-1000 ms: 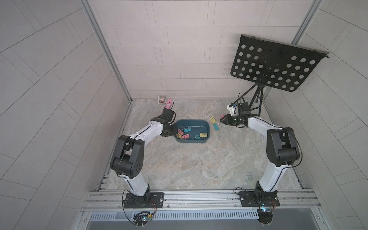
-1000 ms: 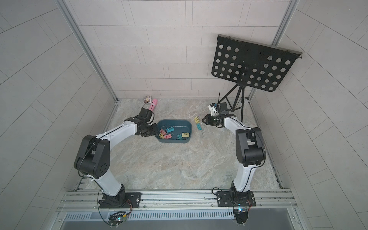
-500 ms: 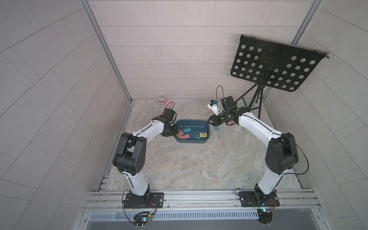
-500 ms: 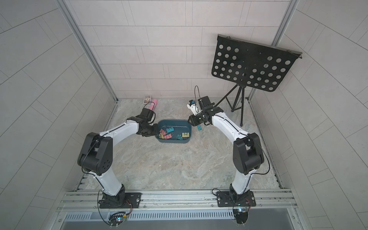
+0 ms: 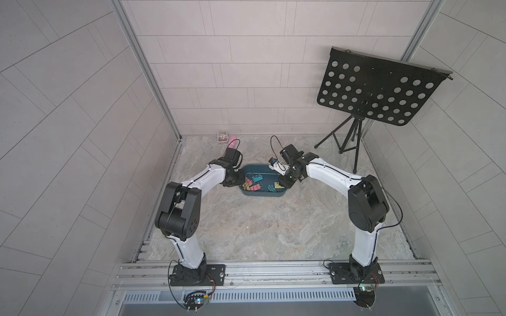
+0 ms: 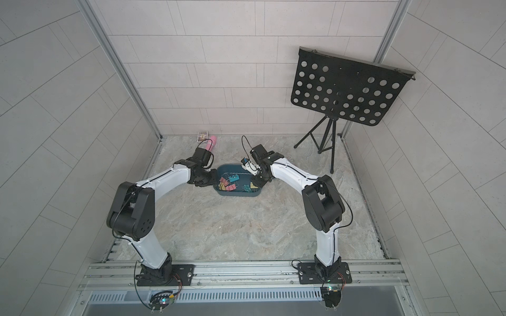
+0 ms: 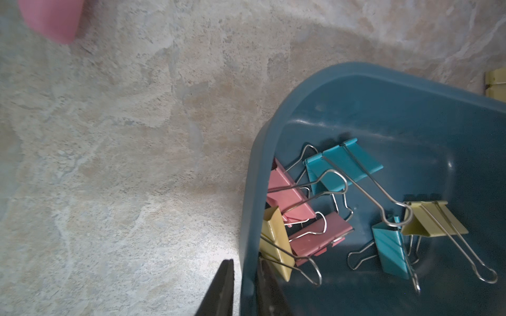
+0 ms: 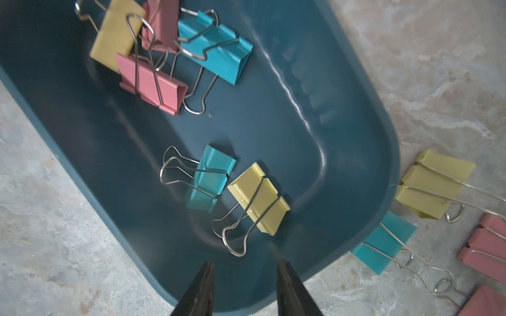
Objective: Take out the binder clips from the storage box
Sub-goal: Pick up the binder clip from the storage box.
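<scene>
Box (image 5: 261, 188) sits at centre of frame in both top views, between the arms. Left gripper (image 7: 244, 264) is pinched on box rim, steadying it. Right gripper (image 8: 246, 262) is spread, empty, hovering over box end near yellow clip (image 8: 258, 198).

Clips (image 5: 253, 182) still inside: tangle at box's left end in top view, two at right end. Others lie out on floor (image 8: 438, 82), just beside box.

Expect clips to be light, stiff, slick-painted. Take yours by folded body, across flat sides. Wire loops will likely pivot and snag neighbours.

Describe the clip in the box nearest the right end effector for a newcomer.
Find the blue box. At its end by the right end effector, two clips lie apart from the pile. It is the yellow clip, not the teal clip.
</scene>
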Motion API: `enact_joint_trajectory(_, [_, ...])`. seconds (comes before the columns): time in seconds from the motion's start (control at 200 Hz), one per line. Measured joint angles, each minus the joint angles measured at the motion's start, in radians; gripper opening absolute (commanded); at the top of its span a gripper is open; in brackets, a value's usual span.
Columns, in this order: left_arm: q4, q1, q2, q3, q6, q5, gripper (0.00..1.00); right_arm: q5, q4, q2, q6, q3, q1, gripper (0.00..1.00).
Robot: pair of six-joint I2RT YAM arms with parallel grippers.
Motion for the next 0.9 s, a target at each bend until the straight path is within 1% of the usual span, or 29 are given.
enact_joint_trajectory(0.255, [0.0, 0.0, 0.0, 0.0, 0.0, 0.0, 0.24, 0.082, -0.004, 0.042, -0.026, 0.014, 0.041, 0.4])
enact_joint_trajectory(0.51, [0.001, 0.0, 0.0, 0.0, 0.0, 0.0, 0.24, 0.115, 0.0, 0.078, -0.032, 0.027, 0.041, 0.38])
enact_joint_trajectory(0.635, [0.001, 0.0, 0.0, 0.0, 0.0, 0.0, 0.24, 0.123, 0.001, 0.092, -0.034, 0.038, 0.044, 0.29])
enact_joint_trajectory(0.806, [0.001, 0.0, 0.0, 0.0, 0.0, 0.0, 0.24, 0.134, 0.012, 0.092, -0.039, 0.042, 0.044, 0.12])
enact_joint_trajectory(0.901, [0.001, 0.001, 0.0, 0.0, 0.0, 0.0, 0.24, 0.161, 0.034, 0.081, -0.036, 0.048, 0.041, 0.06])
